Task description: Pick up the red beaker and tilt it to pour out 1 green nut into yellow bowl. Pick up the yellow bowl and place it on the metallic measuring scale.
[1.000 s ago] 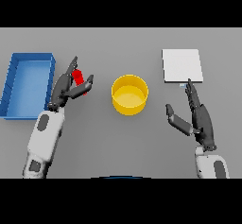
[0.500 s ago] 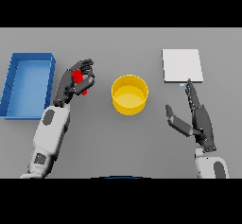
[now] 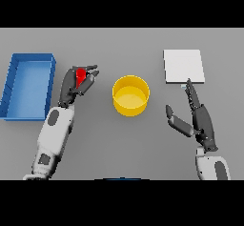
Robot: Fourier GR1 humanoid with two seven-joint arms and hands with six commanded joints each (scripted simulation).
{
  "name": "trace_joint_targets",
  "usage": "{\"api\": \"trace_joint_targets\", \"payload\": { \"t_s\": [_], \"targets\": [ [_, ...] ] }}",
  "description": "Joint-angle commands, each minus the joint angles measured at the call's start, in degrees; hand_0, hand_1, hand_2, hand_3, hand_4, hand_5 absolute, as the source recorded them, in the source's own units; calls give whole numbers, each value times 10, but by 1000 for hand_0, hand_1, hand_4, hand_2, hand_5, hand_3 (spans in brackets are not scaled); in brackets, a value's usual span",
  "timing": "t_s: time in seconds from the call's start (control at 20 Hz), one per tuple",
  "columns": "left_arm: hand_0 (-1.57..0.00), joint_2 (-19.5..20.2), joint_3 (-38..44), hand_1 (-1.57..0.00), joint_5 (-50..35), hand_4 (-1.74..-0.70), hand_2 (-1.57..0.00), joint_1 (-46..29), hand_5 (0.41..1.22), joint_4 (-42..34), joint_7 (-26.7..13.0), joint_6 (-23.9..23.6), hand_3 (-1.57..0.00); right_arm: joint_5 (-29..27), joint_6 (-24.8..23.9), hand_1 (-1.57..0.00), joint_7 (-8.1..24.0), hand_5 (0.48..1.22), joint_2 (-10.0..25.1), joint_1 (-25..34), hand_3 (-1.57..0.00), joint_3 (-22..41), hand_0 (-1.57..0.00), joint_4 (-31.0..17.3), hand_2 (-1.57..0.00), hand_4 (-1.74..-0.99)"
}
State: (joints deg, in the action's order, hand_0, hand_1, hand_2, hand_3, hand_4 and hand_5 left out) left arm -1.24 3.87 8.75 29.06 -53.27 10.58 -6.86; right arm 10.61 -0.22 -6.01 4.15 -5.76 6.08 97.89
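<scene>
My left hand [image 3: 75,86] holds the red beaker [image 3: 80,76] left of the yellow bowl [image 3: 130,95], its fingers curled round the beaker so only a red patch shows. The beaker is raised and leans toward the bowl. No green nut can be made out. The bowl stands in the middle of the table, with a gap between it and the beaker. The metallic measuring scale [image 3: 184,66], a pale square plate, lies at the far right. My right hand [image 3: 199,119] is open below the scale, fingers straight and pointing at it.
A blue open tray [image 3: 27,86] lies at the far left, close beside my left arm. The grey table [image 3: 124,144] stretches between both arms in front of the bowl.
My left hand has lifted the red beaker and turned it, so the fingers cover more of it. The right hand has not moved.
</scene>
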Motion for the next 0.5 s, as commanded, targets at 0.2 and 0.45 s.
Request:
{"api": "trace_joint_targets", "payload": {
  "t_s": [0.2, 0.45],
  "targets": [
    [-1532, 13, -21, -1533, 0, -1702, -1533, 5, 1098, -55, -13, -20, -1533, 8, -6, 1, -6, 669, -1, 2, 1, 2, 1, 0, 1, -1258],
    [-1558, 58, -94, -1558, 64, -1728, -1559, 31, 1113, -107, -90, -8, -1559, 23, -11, 1, -4, 685, 3, 1, 1, 5, 1, 1, 1, -1247]
  ]
}}
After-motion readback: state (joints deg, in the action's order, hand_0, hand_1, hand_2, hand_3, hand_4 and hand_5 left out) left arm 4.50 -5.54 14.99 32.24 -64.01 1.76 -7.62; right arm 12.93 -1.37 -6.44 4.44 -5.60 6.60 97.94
